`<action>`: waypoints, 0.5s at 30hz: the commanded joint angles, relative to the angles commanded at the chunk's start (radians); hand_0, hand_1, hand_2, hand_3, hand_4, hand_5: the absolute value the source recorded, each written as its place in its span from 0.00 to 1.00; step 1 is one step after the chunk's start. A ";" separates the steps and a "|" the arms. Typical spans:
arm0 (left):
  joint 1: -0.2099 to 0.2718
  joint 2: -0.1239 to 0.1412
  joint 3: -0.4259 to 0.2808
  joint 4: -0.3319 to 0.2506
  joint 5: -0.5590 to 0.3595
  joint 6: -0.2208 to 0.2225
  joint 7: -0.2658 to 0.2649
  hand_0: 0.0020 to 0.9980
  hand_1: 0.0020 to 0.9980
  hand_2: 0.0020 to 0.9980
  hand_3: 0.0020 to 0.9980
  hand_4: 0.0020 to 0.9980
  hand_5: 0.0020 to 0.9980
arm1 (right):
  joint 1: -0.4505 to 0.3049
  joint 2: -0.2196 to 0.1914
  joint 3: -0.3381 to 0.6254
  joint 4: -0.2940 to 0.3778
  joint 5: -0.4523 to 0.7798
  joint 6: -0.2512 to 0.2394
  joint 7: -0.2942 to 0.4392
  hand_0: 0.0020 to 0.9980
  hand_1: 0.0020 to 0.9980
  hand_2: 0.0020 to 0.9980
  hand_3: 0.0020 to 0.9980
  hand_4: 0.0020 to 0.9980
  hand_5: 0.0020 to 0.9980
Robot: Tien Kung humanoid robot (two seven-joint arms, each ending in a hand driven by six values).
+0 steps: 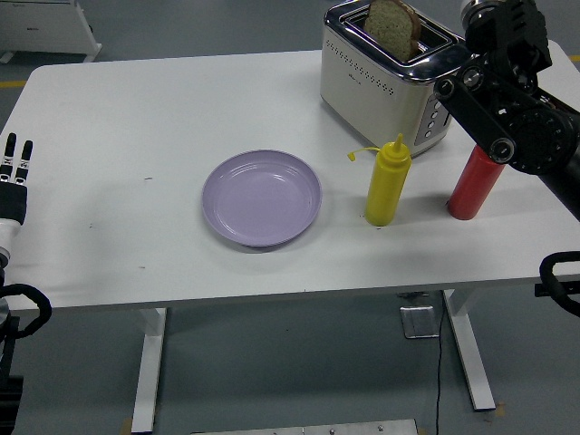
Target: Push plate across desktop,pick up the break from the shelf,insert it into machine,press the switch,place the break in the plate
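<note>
A slice of brown bread stands in a slot of the cream and chrome toaster at the back right of the white table, sticking up out of it. My right hand is just right of the toaster's top, apart from the bread and partly cut off by the picture's top edge. The lilac plate lies empty in the middle of the table. My left hand rests at the left edge, fingers straight and holding nothing.
A yellow squeeze bottle stands right of the plate, in front of the toaster. A red bottle stands further right, under my right forearm. No shelf and no person are in view.
</note>
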 joint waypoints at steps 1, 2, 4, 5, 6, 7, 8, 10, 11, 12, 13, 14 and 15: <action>0.000 0.000 0.000 0.000 0.000 0.000 0.000 0.87 0.92 0.91 0.80 0.66 1.00 | -0.008 -0.016 0.001 0.014 0.014 -0.013 0.022 0.76 0.75 0.76 0.75 0.45 0.20; 0.000 0.000 0.000 0.001 0.001 0.000 0.000 0.87 0.92 0.91 0.80 0.66 1.00 | -0.016 -0.033 0.002 0.029 0.024 -0.021 0.045 0.76 0.75 0.76 0.75 0.45 0.20; -0.001 -0.001 0.000 0.001 0.001 0.000 0.000 0.87 0.92 0.91 0.80 0.66 1.00 | -0.030 -0.063 0.003 0.052 0.037 -0.026 0.089 0.76 0.75 0.76 0.75 0.45 0.20; -0.001 -0.001 0.001 0.001 0.001 0.000 0.001 0.87 0.92 0.91 0.80 0.66 1.00 | -0.038 -0.079 0.003 0.064 0.042 -0.026 0.111 0.76 0.75 0.76 0.75 0.45 0.20; -0.001 -0.001 0.001 0.002 0.001 0.000 0.001 0.87 0.92 0.91 0.80 0.66 1.00 | -0.049 -0.100 0.003 0.080 0.051 -0.022 0.135 0.76 0.75 0.76 0.75 0.45 0.20; -0.001 -0.001 0.001 0.002 0.001 0.000 0.001 0.87 0.92 0.91 0.80 0.66 1.00 | -0.055 -0.113 0.003 0.088 0.055 -0.020 0.150 0.71 0.70 0.69 0.63 0.33 0.16; 0.000 -0.001 0.000 0.002 0.001 -0.001 0.001 0.87 0.92 0.91 0.80 0.66 1.00 | -0.065 -0.132 0.003 0.102 0.065 -0.014 0.170 0.71 0.70 0.69 0.63 0.33 0.16; 0.001 -0.002 -0.001 0.001 0.001 -0.001 0.001 0.87 0.92 0.91 0.80 0.66 1.00 | -0.087 -0.175 0.005 0.130 0.084 0.001 0.216 0.71 0.70 0.69 0.63 0.33 0.16; 0.001 -0.002 -0.001 0.001 0.001 -0.001 0.001 0.87 0.92 0.91 0.80 0.66 1.00 | -0.094 -0.192 0.006 0.138 0.090 0.006 0.235 0.71 0.70 0.69 0.63 0.33 0.16; 0.002 -0.002 -0.001 0.001 0.002 -0.001 0.001 0.87 0.92 0.91 0.80 0.66 1.00 | -0.102 -0.210 0.007 0.148 0.096 0.014 0.255 0.71 0.70 0.69 0.63 0.33 0.16; 0.002 -0.002 -0.002 0.001 0.002 -0.001 0.001 0.87 0.92 0.91 0.80 0.66 1.00 | -0.110 -0.229 0.009 0.157 0.102 0.023 0.276 0.69 0.68 0.65 0.59 0.22 0.13; 0.004 -0.002 -0.004 0.000 0.002 -0.002 0.001 0.87 0.92 0.91 0.80 0.66 1.00 | -0.123 -0.248 0.016 0.168 0.107 0.041 0.296 0.69 0.68 0.65 0.59 0.22 0.13; 0.005 -0.002 -0.005 0.000 0.002 -0.002 0.001 0.87 0.92 0.91 0.80 0.66 1.00 | -0.132 -0.266 0.022 0.176 0.110 0.061 0.315 0.69 0.68 0.65 0.59 0.22 0.13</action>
